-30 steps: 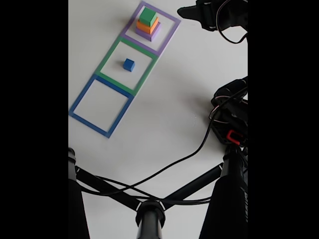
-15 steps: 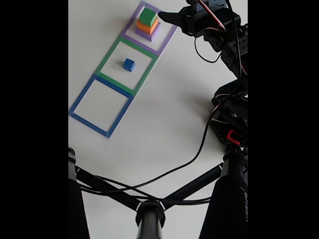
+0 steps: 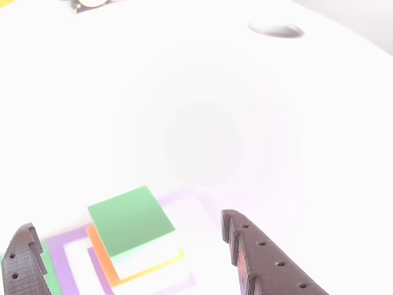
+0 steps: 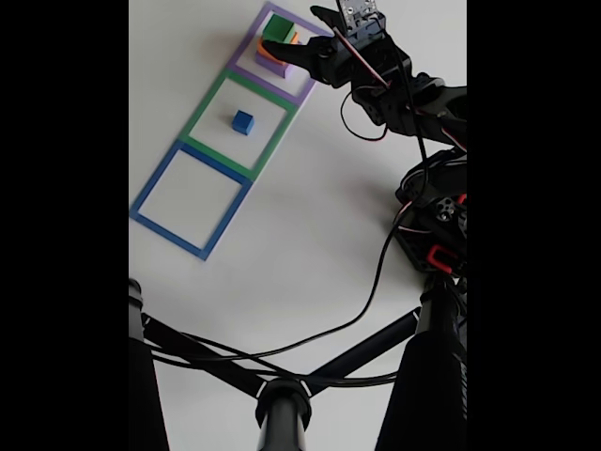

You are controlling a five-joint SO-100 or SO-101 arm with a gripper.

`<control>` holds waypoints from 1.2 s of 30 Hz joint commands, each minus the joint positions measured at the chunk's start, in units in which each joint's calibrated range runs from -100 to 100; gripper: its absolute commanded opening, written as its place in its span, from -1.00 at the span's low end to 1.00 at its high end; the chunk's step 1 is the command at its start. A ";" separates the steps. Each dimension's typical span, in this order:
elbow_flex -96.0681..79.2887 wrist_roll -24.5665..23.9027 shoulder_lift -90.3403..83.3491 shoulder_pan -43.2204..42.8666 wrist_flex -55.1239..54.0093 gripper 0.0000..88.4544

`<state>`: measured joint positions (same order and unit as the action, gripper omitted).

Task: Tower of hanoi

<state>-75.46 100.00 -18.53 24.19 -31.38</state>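
Observation:
The tower of hanoi stack stands inside the purple square outline point(image 4: 315, 70) at the top of the fixed view: a green cube point(image 4: 275, 26) on an orange cube point(image 4: 292, 39) on a pale-purple slab point(image 4: 272, 66). The small blue cube point(image 4: 243, 121) sits alone in the green outline point(image 4: 211, 108). My gripper point(image 4: 293, 31) is open over the stack, one finger on each side. In the other view the green cube point(image 3: 130, 218) lies between the two dark fingers point(image 3: 264, 261), with the orange cube point(image 3: 96, 244) beneath it, and my gripper point(image 3: 126, 224) holds nothing.
An empty blue outline point(image 4: 150, 188) lies below the green one. The arm's base point(image 4: 437, 230) and its cable point(image 4: 376, 282) stand at the right. Black stand bars point(image 4: 282, 404) cross the bottom. A round hole point(image 3: 276, 29) marks the table far ahead.
The gripper has swung left from the top right edge until its open fingers flank the stack. The blocks have not moved.

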 commanded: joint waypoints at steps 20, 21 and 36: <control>5.82 0.00 19.54 -1.18 -17.77 -0.24; 6.28 0.00 19.94 -1.28 -17.77 -0.25; 9.46 0.00 23.25 -3.10 -17.69 -0.33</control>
<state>-68.06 100.00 4.69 21.74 -47.75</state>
